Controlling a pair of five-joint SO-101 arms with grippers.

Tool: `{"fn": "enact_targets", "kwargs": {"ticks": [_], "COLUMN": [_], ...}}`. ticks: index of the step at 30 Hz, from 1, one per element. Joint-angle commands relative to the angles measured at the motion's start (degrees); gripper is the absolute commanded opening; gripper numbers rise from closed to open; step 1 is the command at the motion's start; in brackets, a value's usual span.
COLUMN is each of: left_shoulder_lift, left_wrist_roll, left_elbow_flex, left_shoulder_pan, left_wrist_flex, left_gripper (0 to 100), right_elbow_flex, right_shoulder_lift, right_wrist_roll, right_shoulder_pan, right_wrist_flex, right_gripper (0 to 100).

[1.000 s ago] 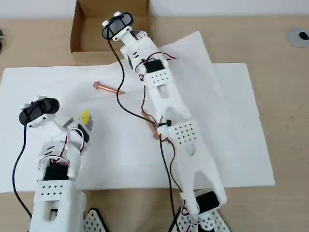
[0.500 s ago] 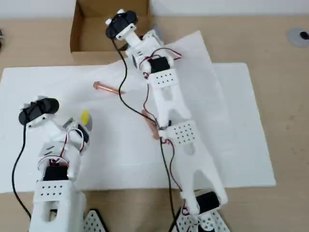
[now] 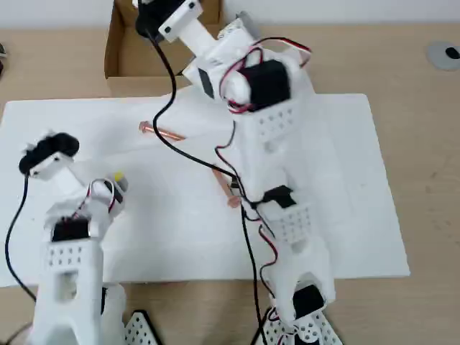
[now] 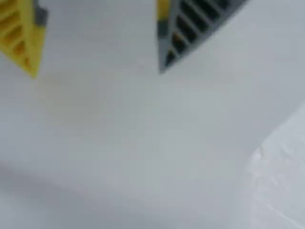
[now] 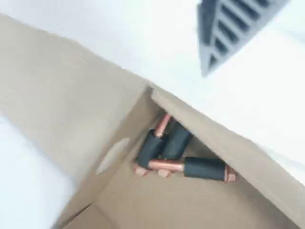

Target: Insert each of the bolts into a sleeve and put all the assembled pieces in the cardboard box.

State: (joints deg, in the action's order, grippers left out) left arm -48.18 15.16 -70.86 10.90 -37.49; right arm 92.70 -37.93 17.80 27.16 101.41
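left hand (image 4: 97, 72) spread wide (over paper (image 4: 143, 152))

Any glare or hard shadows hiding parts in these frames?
High view: even light, no hard shadows, loose bolt on the white sheet reads clearly. Right wrist view: cardboard box interior evenly lit, assembled pieces plain; the white beyond it washed out. Left wrist view: faint shading, no glare.

White board (image 3: 359, 215): large, flat, rectangular, lies on light wooden table (image 3: 424, 144). Table shows beyond board's far, right and near edges.
Grey round disc (image 3: 441, 54), dark spot on it: on table beyond board's far right corner, well apart.
Small dark item (image 3: 2, 51): on table beyond board's far left corner, cut off by frame edge.
White wall (image 3: 345, 11): strip behind table, past board's far edge.
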Motion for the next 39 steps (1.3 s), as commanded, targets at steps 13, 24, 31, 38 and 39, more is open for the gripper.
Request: {"fn": "enact_targets", "kwargs": {"ticks": [13, 24, 31, 38, 39], "left_shoulder_lift": [46.99, 68.44, 65.01, 38.73, 34.77], "left_wrist_roll": [2.73, 5.89, 6.86, 7.65, 7.65], "left_elbow_flex": [41.05, 66.90, 69.80, 67.78, 66.29], "left_shoulder_pan": [-3.08, -9.58, -3.78, -0.79, -1.67], "left_wrist_flex": [-10.55, -22.15, -28.48, -35.69, -35.69], "left_gripper": [18, 18, 18, 18, 18], "right_elbow_flex": [-83.30, -85.49, -80.40, -73.63, -72.57], "right_shoulder_lift": [37.93, 26.42, 17.63, 10.42, 9.27], "right_wrist_roll": [0.97, 10.11, 14.77, 16.26, 16.53], "right_shoulder_pan": [-2.51, -11.30, -10.42, -8.13, -8.13], "right_wrist_flex": [-2.37, -2.02, 0.00, 0.70, 0.70], "right_gripper": [31.1, 35.8, 36.0, 36.1, 36.1]}}
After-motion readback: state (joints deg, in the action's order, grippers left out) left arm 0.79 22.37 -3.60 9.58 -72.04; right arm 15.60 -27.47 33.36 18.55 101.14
